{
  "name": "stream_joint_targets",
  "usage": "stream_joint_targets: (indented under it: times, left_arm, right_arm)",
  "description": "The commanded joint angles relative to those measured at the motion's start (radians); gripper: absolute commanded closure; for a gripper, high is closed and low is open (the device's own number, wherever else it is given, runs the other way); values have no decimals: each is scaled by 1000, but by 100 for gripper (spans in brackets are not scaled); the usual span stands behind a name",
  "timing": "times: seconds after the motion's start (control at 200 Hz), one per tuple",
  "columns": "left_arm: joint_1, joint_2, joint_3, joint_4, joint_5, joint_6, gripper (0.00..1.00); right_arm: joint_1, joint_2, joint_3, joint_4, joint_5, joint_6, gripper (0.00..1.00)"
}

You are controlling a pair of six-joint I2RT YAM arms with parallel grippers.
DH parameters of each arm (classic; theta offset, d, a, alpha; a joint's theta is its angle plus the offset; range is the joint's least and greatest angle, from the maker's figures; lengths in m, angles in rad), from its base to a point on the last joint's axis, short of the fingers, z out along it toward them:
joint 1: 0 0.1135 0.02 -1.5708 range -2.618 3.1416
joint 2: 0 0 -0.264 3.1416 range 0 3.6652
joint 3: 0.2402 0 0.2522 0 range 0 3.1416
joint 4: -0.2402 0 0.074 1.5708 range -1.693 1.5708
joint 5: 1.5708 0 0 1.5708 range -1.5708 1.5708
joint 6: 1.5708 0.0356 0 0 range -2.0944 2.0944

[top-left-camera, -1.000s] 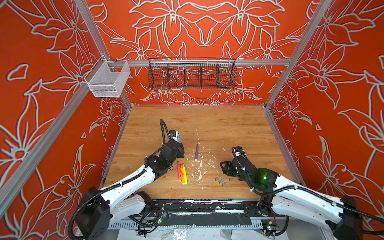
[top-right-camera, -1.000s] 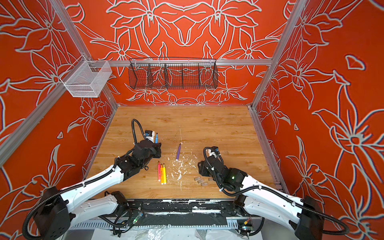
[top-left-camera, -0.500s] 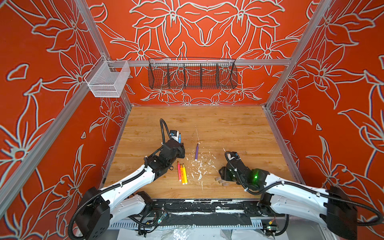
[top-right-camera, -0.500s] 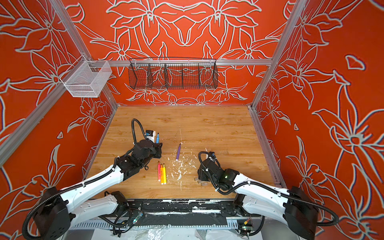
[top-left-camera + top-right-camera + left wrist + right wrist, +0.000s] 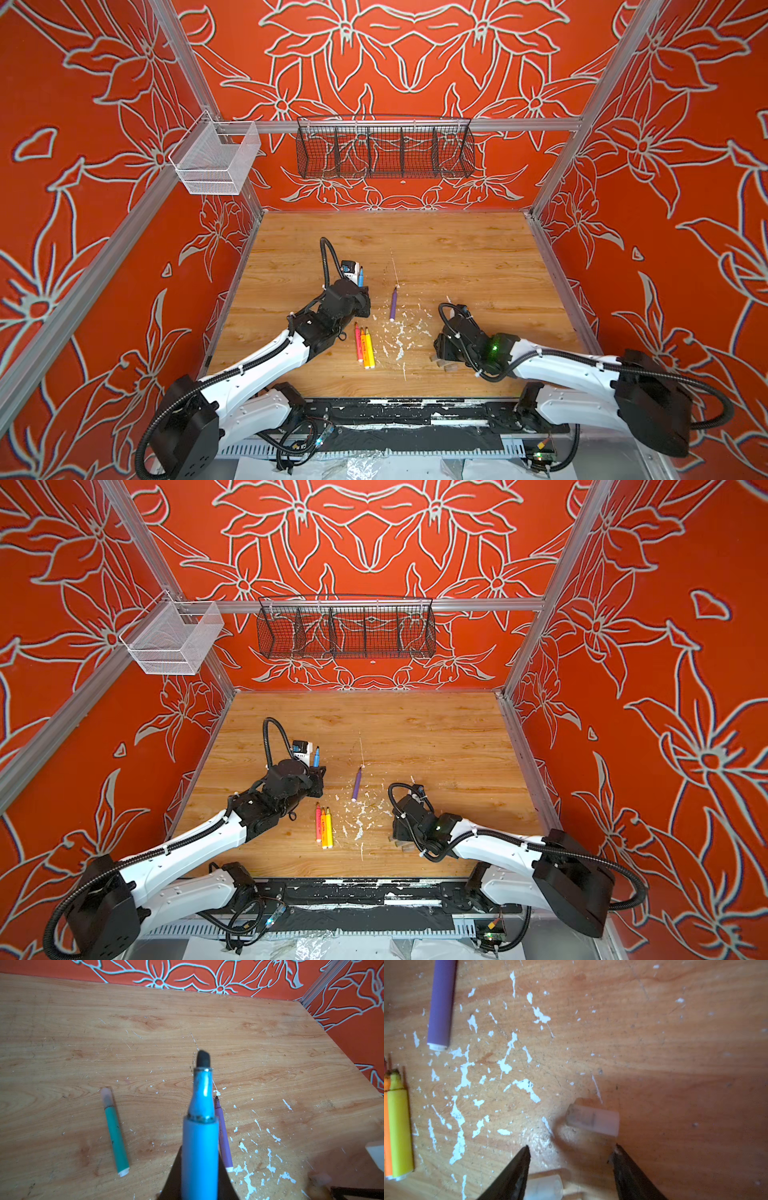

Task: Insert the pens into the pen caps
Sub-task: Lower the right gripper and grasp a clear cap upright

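Note:
My left gripper [image 5: 199, 1176] is shut on the blue pen [image 5: 199, 1147], which stands tip up above the table [image 5: 457, 257] in both top views. A green pen [image 5: 115, 1136] with a cap [image 5: 107, 1097] on its tip lies beside it, and the purple pen [image 5: 223, 1136] lies on the other side. My right gripper [image 5: 572, 1150] hangs open low over the loose pen caps. One cap [image 5: 592, 1120] lies just past the fingertips. A second cap [image 5: 544, 1187] sits between the jaws by one finger. Pink [image 5: 358, 343], orange [image 5: 363, 347] and yellow [image 5: 369, 349] pens lie side by side.
White flecks of debris [image 5: 399, 336] litter the wood between the pens and the caps [image 5: 401, 842]. A black wire basket [image 5: 384, 149] hangs on the back wall, a white mesh one [image 5: 216, 164] on the left rail. Orange walls close three sides.
My right gripper has come towards the front and left, down over the caps, and its jaws have widened. The left arm and the blue pen have stayed still.

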State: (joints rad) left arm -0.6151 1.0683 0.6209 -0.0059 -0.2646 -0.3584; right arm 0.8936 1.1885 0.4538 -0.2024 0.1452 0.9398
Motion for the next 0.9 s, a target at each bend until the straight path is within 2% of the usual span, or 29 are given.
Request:
stream_joint_targets:
  times: [0.0, 0.375, 0.726, 0.896]
  left_arm:
    - [3, -21, 17, 12, 8, 11, 100]
    - [3, -29, 13, 14, 13, 11, 100]
    - [2, -41, 0, 41, 68, 36, 100]
    - [3, -41, -3, 43, 74, 39, 100]
  right_arm:
    - [-17, 53, 32, 18, 1, -7, 36]
    - [-28, 153, 106, -40, 108, -39, 38]
    - [-28, 241, 187, -144, 138, -71, 55]
    - [-26, 248, 203, -193, 148, -83, 57]
